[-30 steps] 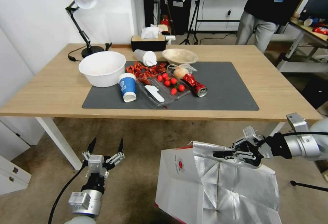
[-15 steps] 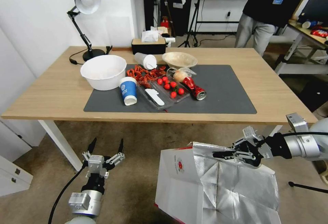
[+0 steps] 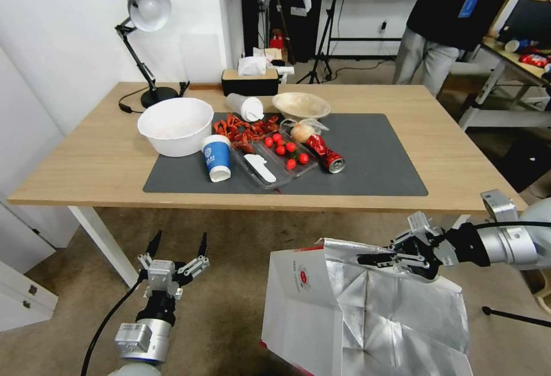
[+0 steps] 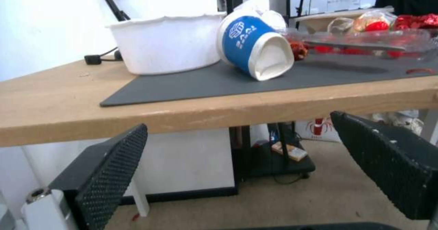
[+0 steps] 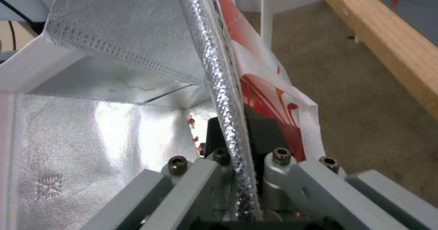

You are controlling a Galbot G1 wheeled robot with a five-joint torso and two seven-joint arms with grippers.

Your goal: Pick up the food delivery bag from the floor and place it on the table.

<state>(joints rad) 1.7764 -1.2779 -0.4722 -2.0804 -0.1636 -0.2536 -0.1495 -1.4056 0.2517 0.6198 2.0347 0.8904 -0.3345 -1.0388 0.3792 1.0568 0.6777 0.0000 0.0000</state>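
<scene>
The right gripper (image 3: 373, 260) is clamped on the foil-lined top edge of the food delivery bag (image 3: 310, 301), held above the floor (image 3: 229, 232) in front of the table (image 3: 86, 158) and below its near edge. The dark mat (image 3: 373, 158) carries a white bowl (image 3: 175, 126), a tipped blue cup (image 3: 216, 158), a clear tray of tomatoes (image 3: 284, 155) and a red can (image 3: 326, 153). The right wrist view shows the bag's rim (image 5: 223, 86) pinched between the jaws. The left gripper (image 3: 178, 245) hangs low beside a table leg (image 3: 103, 241), fingers (image 4: 109, 168) spread apart around nothing.
</scene>
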